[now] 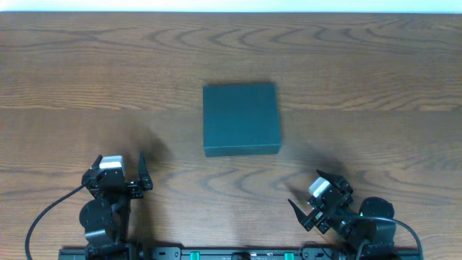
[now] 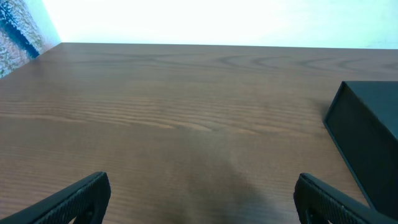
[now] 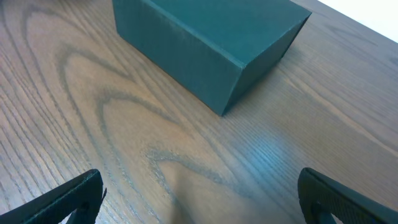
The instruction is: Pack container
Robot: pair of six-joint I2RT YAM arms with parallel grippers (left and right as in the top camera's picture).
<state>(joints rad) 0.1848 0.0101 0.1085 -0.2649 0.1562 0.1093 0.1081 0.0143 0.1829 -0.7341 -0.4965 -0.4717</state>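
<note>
Container sits closed at table centre, while left hand at 8 o'clock and right hand at 5 o'clock wait spread, empty.

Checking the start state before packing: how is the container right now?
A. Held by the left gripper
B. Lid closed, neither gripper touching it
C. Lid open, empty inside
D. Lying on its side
B: the container sits flat and shut, both open grippers well clear.

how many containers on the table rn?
1. The container sits lid shut mid-table, ahead of and between the left gripper and right gripper. No snack packets in view; contents hidden.
</note>
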